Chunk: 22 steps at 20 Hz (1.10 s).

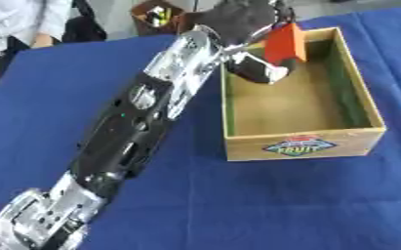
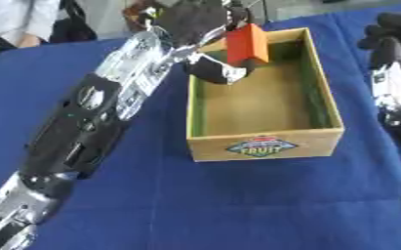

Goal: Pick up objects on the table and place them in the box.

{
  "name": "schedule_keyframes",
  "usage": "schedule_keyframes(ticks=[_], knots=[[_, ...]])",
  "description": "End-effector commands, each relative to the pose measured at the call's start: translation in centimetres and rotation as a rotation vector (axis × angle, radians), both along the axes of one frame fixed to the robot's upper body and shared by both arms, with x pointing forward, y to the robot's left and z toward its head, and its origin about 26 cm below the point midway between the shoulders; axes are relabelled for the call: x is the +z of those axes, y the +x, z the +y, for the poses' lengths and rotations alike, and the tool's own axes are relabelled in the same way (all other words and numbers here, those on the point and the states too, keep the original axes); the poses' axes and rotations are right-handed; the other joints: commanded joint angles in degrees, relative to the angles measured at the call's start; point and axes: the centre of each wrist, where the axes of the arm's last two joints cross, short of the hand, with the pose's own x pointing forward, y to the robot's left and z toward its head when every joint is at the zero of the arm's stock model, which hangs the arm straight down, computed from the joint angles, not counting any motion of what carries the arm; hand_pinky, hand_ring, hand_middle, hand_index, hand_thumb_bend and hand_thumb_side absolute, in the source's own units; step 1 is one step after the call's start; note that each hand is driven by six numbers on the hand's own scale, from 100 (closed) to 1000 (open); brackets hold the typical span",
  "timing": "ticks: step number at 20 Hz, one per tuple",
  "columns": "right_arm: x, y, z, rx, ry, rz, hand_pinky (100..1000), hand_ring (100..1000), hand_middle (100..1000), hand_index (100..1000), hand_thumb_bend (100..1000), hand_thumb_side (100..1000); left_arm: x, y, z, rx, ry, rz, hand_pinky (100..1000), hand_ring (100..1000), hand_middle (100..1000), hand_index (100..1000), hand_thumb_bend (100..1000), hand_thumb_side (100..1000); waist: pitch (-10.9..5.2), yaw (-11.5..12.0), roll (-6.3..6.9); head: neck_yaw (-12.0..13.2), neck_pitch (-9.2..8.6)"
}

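Nearest the camera in the left eye view, the robot's black-and-silver left arm [image 1: 127,141] runs from the lower left corner diagonally up across a blue tablecloth [image 1: 263,205]. At its far end the left hand [image 1: 242,22] reaches over the far corner of a wooden box [image 1: 302,144] with a fruit label on its front wall. Its fingers are curled round an orange block [image 1: 285,44], held above the box's far end and apparently not yet touching the floor. As far as can be seen, the box holds nothing else. In the right eye view the same scene shows, plus the right hand [image 2: 391,63] at the right edge, beside the box and apart from it, idle, holding nothing; its fingers cannot be read. No other loose objects appear on the cloth, so this block seems the last visible one, with only the release left.
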Motion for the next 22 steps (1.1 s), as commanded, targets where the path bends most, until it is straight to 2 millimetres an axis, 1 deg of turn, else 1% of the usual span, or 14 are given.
schedule_keyframes(ticks=[1,5,10,11,12,14,15,19,20,21,22], knots=[[0.8,-0.3,0.1,0.015,0.001,-0.031,979,850,597,799,100,519,-0.1,0.2,-0.2,0.001,0.030,-0.013,261,355,275,485,100,381,-0.97,-0.05,-0.44,0.12,-0.77],[0.9,-0.3,0.2,0.016,0.000,-0.034,979,850,597,799,100,519,-1.0,0.6,-0.3,0.007,0.055,-0.002,265,357,276,487,100,386,-0.76,-0.15,-0.41,0.11,-0.81],[0.9,-0.3,0.2,0.017,-0.001,-0.034,979,850,597,799,100,519,-1.3,0.8,-0.3,0.008,0.062,-0.004,265,357,276,487,100,386,-0.72,-0.17,-0.40,0.11,-0.81],[0.9,-0.3,0.2,0.016,-0.001,-0.034,979,850,597,799,100,518,-1.3,0.8,-0.3,0.007,0.064,-0.004,393,454,366,594,100,426,-0.71,-0.17,-0.38,0.10,-0.80],[0.8,-0.3,0.1,0.015,0.000,-0.033,980,850,597,799,100,518,-1.4,0.8,-0.4,0.003,0.069,-0.002,435,488,408,643,100,440,-0.70,-0.18,-0.31,0.06,-0.76],[0.8,-0.3,0.1,0.014,0.001,-0.030,980,850,597,799,100,518,-1.4,0.8,-0.4,0.000,0.078,0.000,508,590,539,797,100,469,-0.74,-0.17,-0.25,0.03,-0.73],[0.8,-0.3,0.1,0.014,0.002,-0.030,980,850,597,799,100,518,-1.3,0.8,-0.3,0.001,0.082,-0.002,535,636,597,851,100,489,-0.76,-0.19,-0.23,0.05,-0.75],[0.7,-0.3,0.1,0.013,0.003,-0.029,980,850,597,799,100,518,-1.2,0.8,-0.3,0.005,0.092,-0.007,535,636,597,851,100,489,-0.78,-0.19,-0.21,0.05,-0.78],[0.7,-0.3,0.1,0.013,0.003,-0.028,980,850,597,798,100,518,-1.0,0.7,-0.2,0.008,0.086,-0.015,647,777,773,1000,446,695,-0.82,-0.14,-0.24,-0.03,-0.78],[0.7,-0.3,0.1,0.013,0.004,-0.027,980,850,596,798,100,517,-0.7,0.7,0.0,0.016,0.072,-0.033,667,796,790,1000,500,722,-0.86,-0.11,-0.24,-0.06,-0.76],[0.7,-0.3,0.1,0.013,0.004,-0.027,980,850,596,798,100,517,-0.5,0.6,0.1,0.024,0.060,-0.050,666,798,789,1000,517,725,-0.89,-0.08,-0.24,-0.07,-0.76]])
